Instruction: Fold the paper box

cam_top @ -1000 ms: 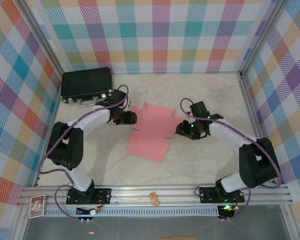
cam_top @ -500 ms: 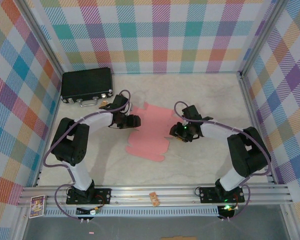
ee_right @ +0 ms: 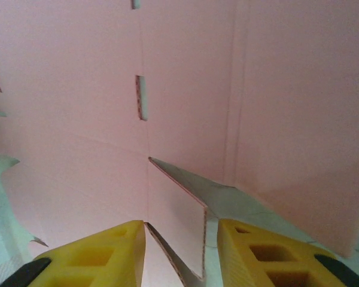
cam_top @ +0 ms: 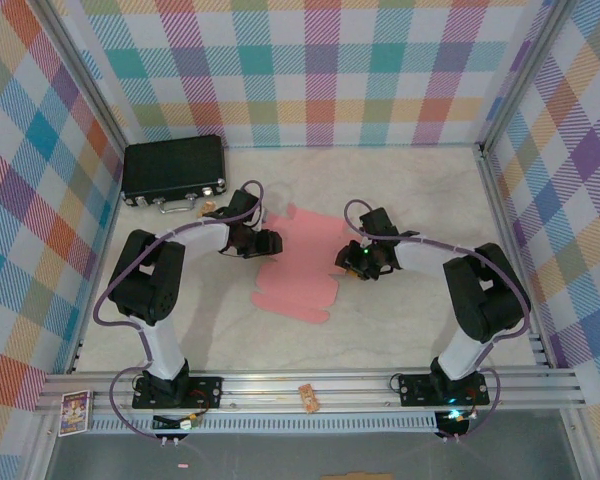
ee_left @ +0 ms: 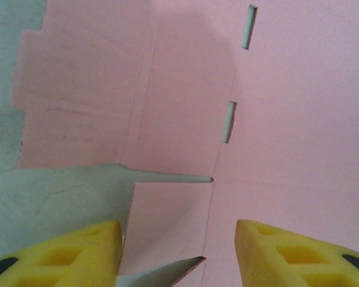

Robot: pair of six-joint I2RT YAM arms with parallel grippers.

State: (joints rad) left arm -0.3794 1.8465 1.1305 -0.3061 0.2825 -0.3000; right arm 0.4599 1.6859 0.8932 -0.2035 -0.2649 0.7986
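Observation:
The paper box (cam_top: 298, 272) is a flat salmon-pink die-cut sheet lying mid-table. My left gripper (cam_top: 270, 241) sits low at its left edge and my right gripper (cam_top: 344, 262) at its right edge. In the left wrist view the sheet (ee_left: 275, 107) shows slots and creases. A small notched flap (ee_left: 167, 221) lies between the yellow fingers (ee_left: 78, 254) of the open left gripper (ee_left: 178, 239), with a gap on its right side. In the right wrist view a raised flap (ee_right: 176, 209) stands between the fingers (ee_right: 269, 254) of the right gripper (ee_right: 181, 239), with a sliver of room left.
A black hard case (cam_top: 173, 170) with metal latches lies at the back left. Plaid walls enclose the table on three sides. The aluminium rail (cam_top: 380, 385) along the near edge carries both arm bases, with a small card (cam_top: 74, 411) at its left.
Both grippers have slid inward onto the sheet's side flaps, the right one farther. The right jaws have narrowed a little around their flap.

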